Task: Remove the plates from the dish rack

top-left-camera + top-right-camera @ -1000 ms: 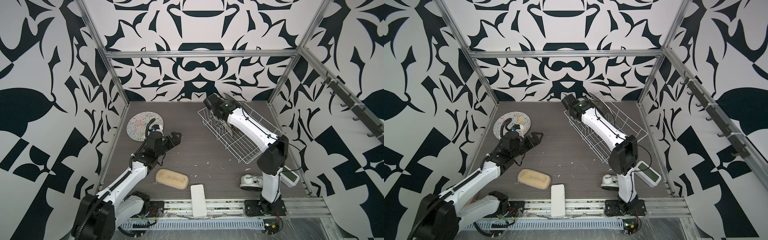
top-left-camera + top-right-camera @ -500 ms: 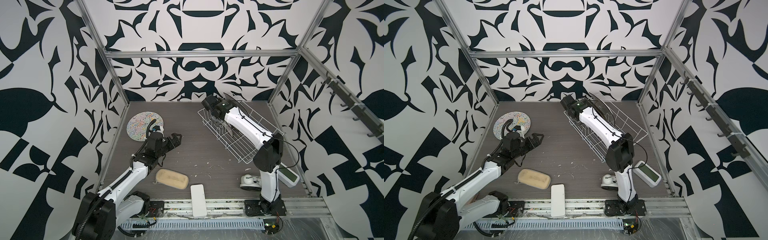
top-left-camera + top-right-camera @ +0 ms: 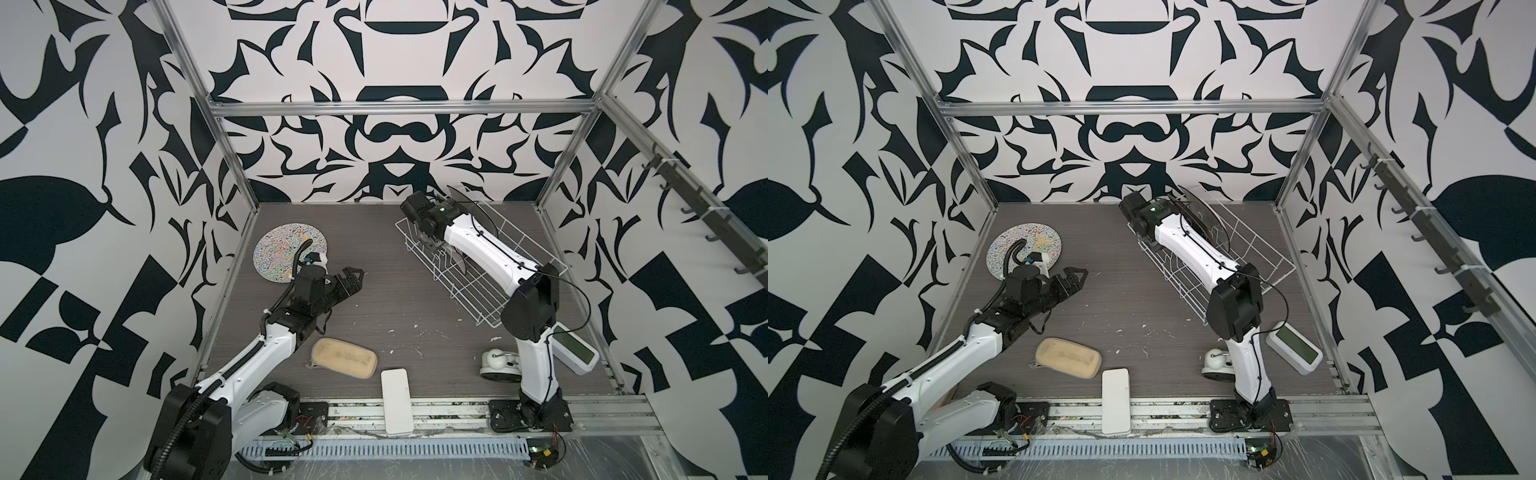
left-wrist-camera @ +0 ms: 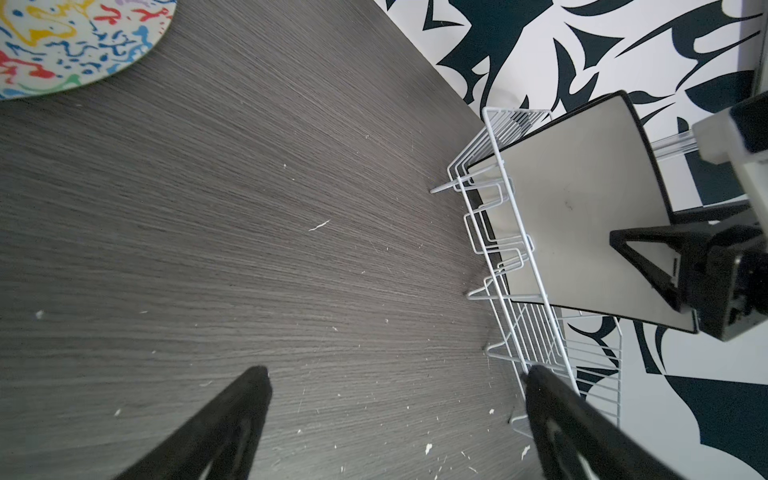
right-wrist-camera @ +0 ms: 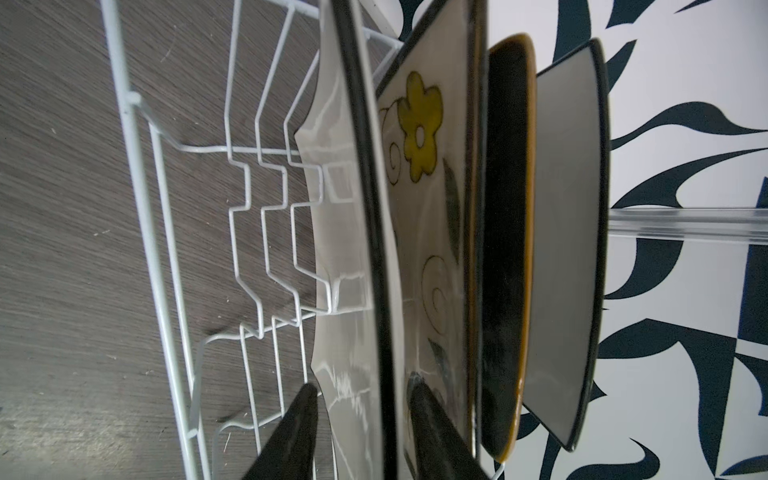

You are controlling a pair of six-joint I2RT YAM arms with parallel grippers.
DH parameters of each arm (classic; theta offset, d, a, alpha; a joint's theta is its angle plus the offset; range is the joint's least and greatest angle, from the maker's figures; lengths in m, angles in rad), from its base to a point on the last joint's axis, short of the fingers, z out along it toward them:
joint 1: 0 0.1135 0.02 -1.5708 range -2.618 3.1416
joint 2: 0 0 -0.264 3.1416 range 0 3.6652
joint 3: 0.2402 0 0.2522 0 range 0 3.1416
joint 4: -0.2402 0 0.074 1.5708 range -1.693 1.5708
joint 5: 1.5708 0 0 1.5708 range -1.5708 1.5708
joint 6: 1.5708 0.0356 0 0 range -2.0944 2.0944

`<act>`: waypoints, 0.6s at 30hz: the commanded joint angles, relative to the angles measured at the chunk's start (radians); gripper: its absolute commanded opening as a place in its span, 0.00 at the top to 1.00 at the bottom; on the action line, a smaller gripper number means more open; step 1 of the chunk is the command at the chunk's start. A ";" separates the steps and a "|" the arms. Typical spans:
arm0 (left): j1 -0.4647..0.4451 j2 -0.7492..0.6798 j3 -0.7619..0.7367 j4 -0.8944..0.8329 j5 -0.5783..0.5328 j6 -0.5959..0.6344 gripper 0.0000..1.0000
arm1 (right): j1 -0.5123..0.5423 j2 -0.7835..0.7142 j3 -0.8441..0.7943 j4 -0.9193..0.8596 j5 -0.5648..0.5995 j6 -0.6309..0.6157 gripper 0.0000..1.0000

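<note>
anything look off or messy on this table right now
Small white crumbs are scattered over the dark wood-grain tabletop. The flat white rectangular block overhangs the front edge onto the metal rail, and the white wire dish rack sits diagonal to the table's sides.

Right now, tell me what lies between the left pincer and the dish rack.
Only bare tabletop with scattered white crumbs lies between the left pincer and the dish rack; the left wrist view shows it, both top views too.
</note>
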 commanded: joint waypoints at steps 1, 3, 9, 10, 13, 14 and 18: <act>0.000 0.011 -0.019 0.019 0.000 -0.011 0.01 | 0.001 -0.004 0.049 -0.023 0.053 -0.008 0.61; 0.000 0.014 -0.020 0.022 0.000 -0.012 0.01 | -0.001 0.000 0.052 -0.026 0.059 -0.010 0.62; 0.000 0.014 -0.020 0.023 -0.001 -0.012 0.01 | -0.008 0.001 0.056 -0.027 0.055 -0.015 0.66; 0.000 0.015 -0.020 0.022 -0.001 -0.012 0.01 | -0.010 0.003 0.056 -0.027 0.054 -0.018 0.67; 0.000 0.015 -0.021 0.022 0.000 -0.012 0.01 | -0.017 0.010 0.052 -0.028 0.054 -0.027 0.69; 0.000 0.014 -0.023 0.022 -0.001 -0.012 0.01 | -0.019 0.010 0.050 -0.028 0.053 -0.026 0.70; 0.000 0.011 -0.026 0.020 0.000 -0.012 0.01 | -0.022 0.012 0.049 -0.028 0.045 -0.028 0.72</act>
